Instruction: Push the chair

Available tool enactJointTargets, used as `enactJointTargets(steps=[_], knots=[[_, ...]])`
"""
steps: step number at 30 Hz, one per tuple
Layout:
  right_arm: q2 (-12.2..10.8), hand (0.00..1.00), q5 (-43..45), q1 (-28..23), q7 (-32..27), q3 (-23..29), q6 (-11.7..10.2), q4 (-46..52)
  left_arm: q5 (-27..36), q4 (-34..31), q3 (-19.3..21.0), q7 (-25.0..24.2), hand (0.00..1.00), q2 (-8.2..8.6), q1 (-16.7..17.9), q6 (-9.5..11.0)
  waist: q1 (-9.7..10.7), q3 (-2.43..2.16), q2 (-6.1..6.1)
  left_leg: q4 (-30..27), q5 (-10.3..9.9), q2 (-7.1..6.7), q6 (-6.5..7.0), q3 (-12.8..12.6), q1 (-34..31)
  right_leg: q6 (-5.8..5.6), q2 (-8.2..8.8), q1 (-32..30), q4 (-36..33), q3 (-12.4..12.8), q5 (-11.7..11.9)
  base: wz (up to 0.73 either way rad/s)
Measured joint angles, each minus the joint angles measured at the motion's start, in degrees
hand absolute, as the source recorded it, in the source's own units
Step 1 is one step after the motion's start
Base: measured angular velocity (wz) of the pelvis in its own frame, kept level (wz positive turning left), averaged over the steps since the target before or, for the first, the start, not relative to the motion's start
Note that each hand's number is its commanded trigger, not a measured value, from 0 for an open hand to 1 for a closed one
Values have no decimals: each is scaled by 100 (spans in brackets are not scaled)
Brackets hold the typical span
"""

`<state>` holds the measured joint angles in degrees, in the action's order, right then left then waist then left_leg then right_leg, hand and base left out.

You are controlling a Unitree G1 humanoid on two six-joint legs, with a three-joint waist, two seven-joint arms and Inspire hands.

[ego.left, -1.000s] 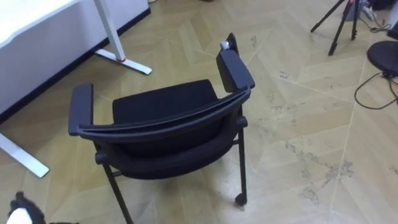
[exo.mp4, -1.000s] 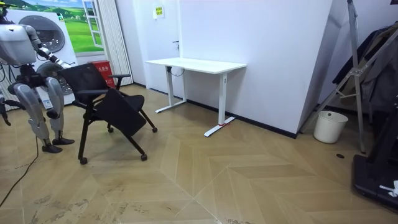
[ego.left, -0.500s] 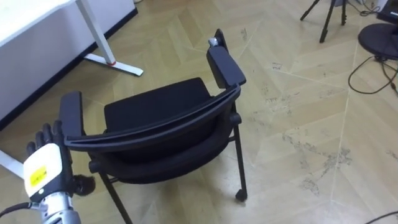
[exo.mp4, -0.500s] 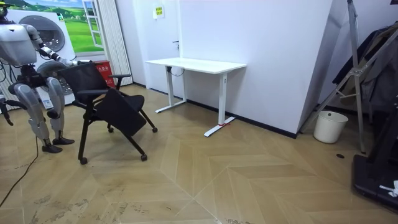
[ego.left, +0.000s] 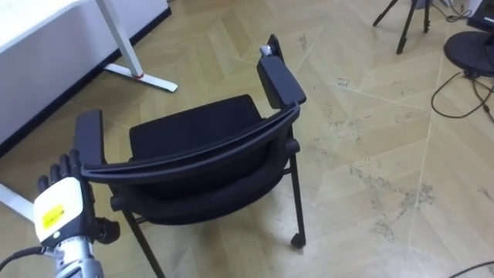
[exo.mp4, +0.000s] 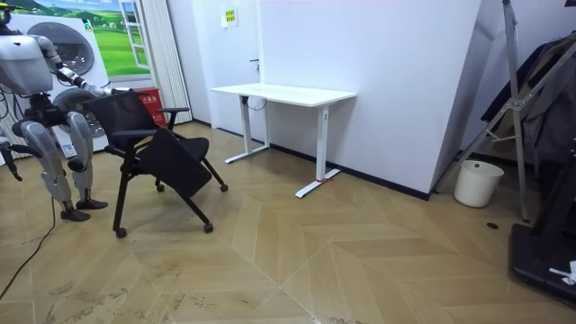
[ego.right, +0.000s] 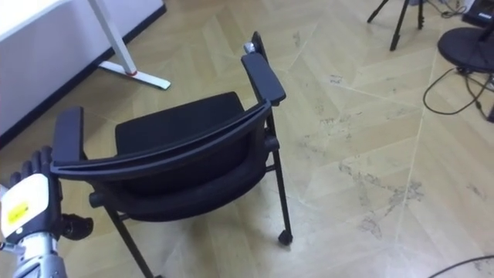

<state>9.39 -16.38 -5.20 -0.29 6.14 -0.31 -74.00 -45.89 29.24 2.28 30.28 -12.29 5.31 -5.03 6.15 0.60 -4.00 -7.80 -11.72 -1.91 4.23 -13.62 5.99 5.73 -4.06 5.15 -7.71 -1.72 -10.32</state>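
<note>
Chair (ego.left: 193,131) sits on the wood floor right in front of the robot, backrest toward it, seat facing away; the white desk (exo.mp4: 283,92) is ahead and to its left, well apart. Left hand (ego.left: 60,208) is raised at the chair's rear left corner, fingers (ego.left: 65,166) straight and loosely together, tips just beside the back end of the left armrest (ego.left: 89,135) — can't tell if they touch. Right hand (exo.mp4: 8,164) hangs low at the room view's left edge. Likely step: making contact before the shove. Best to lay a flat palm on the backrest's top rail (ego.left: 201,153), nearer its middle than this corner — an off-centre push on casters (ego.left: 296,242) will probably swing the chair round. Push level and slow, and steer clear of the desk foot (ego.left: 147,77).
</note>
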Motion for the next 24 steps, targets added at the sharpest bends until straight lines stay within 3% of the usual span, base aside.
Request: enactJointTargets(steps=[24], knots=[[10, 0, -130, 64, -43, -250, -32, 95, -130, -414, -72, 7, 0, -53, 61, -185, -18, 13, 5, -10, 0, -11, 0, 68, -54, 0, 15, -17, -4, -67, 3, 1]])
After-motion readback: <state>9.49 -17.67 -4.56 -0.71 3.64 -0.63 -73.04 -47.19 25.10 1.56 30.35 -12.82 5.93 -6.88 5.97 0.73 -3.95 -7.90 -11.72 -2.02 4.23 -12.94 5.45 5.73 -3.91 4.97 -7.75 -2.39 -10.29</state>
